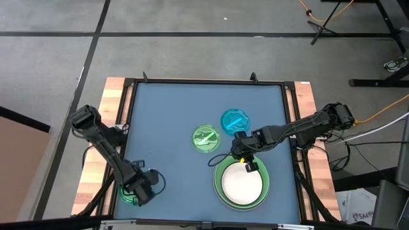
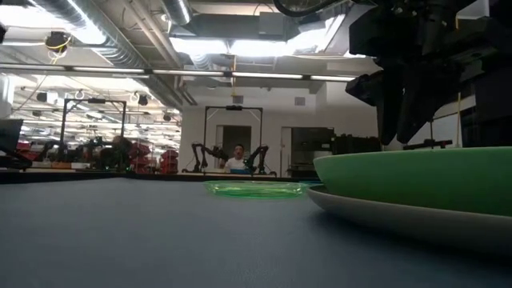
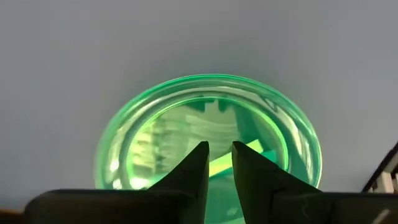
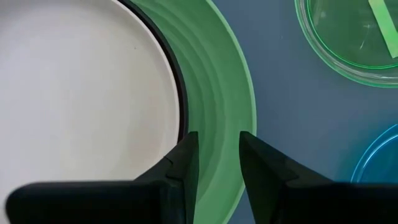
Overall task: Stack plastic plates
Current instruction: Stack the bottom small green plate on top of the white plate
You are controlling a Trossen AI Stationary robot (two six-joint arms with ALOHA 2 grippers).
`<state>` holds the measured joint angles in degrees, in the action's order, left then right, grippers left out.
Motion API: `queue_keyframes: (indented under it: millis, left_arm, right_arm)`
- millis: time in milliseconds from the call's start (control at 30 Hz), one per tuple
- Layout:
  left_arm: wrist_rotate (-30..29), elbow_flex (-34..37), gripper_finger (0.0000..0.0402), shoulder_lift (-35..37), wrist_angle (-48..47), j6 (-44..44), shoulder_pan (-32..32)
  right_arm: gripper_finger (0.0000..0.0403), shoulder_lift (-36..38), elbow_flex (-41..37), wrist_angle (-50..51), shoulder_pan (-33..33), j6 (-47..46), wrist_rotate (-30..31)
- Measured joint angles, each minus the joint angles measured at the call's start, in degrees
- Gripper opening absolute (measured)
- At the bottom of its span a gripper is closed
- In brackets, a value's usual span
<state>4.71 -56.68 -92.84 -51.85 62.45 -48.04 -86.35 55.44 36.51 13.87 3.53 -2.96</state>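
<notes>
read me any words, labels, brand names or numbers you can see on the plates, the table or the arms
No readable text in any view.
Small green plate under the left gripper: pale strip inside, nothing legible.
Second small green plate and blue plate: pale strips, too small to read.
White plate, light green plate, right gripper: no markings visible.
</notes>
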Motion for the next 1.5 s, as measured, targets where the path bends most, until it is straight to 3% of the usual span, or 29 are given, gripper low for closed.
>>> queue_keyframes:
  millis: [333, 567, 867, 1500]
  left_arm:
    - [-3.7, 9.0, 0.0064, 0.3, 13.0, 4.9, 1.0]
    - [-6.5, 9.2, 0.0064, 0.3, 13.8, 4.0, 4.8]
    - [-5.7, 8.9, 0.0063, 0.5, 14.5, 0.4, 8.4]
    - [-13.4, 8.0, 0.0013, 1.3, 13.6, 0.0, 11.2]
  right_arm:
    - [0.0105, 0.0, 0.0, -0.2, 0.0, 0.0, 0.0]
    - [0.0105, 0.0, 0.0, -0.7, 0.0, 0.0, 1.4]
    - [0.0105, 0.0, 0.0, -0.7, 0.0, 0.0, 1.5]
    - [0.0105, 0.0, 0.0, -0.6, 0.0, 0.0, 1.0]
